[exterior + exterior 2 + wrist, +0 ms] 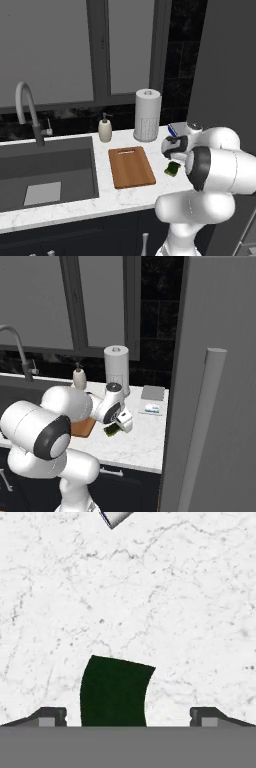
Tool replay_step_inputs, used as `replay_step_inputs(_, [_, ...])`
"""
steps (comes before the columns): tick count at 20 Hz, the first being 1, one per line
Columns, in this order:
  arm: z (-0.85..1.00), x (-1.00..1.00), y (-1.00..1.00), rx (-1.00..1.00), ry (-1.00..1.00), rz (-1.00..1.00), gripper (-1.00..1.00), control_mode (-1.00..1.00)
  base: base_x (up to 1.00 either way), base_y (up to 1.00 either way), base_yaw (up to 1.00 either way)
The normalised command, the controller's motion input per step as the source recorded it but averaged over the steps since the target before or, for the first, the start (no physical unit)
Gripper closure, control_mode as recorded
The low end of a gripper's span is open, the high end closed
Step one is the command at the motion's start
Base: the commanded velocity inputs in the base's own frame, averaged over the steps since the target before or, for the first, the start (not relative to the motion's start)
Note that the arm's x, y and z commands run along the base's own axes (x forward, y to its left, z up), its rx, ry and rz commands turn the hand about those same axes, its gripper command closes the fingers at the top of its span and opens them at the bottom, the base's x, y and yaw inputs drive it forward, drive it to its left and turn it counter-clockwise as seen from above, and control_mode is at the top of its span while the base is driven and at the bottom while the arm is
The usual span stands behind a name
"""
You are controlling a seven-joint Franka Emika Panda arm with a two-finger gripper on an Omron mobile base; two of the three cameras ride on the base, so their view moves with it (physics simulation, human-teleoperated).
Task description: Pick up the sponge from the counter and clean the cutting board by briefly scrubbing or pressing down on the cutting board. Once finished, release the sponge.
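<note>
Currently: release step. Claw [128, 717] spread wide over sponge [115, 692], lower centre, on tabletop [190, 612] beside cutting board [131, 166]. Next: lift clear.

No readable text, label, brand or number appears on anything in this rendered kitchen scene.

Green-topped sponge [172, 169] flat on white marble counter [130, 197] — just right of reddish-brown cutting board [131, 166].
</note>
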Motion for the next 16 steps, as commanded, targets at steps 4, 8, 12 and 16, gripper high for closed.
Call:
replay_step_inputs(4, [0.77,-0.13,0.22,-0.12,-0.06,0.00,-1.00,-1.00,0.00,0.00,0.00])
replay_step_inputs(8, [0.93,-0.58,0.24,-0.11,0.00,0.00,-1.00,-1.00,0.00,0.00,0.00])
replay_step_inputs(12, [1.00,-0.74,0.00,-0.04,0.00,0.00,-1.00,-1.00,0.00,0.00,0.00])
replay_step_inputs(16, [1.00,-0.49,-0.01,0.00,0.08,0.02,-1.00,-1.00,0.00,0.00,0.00])
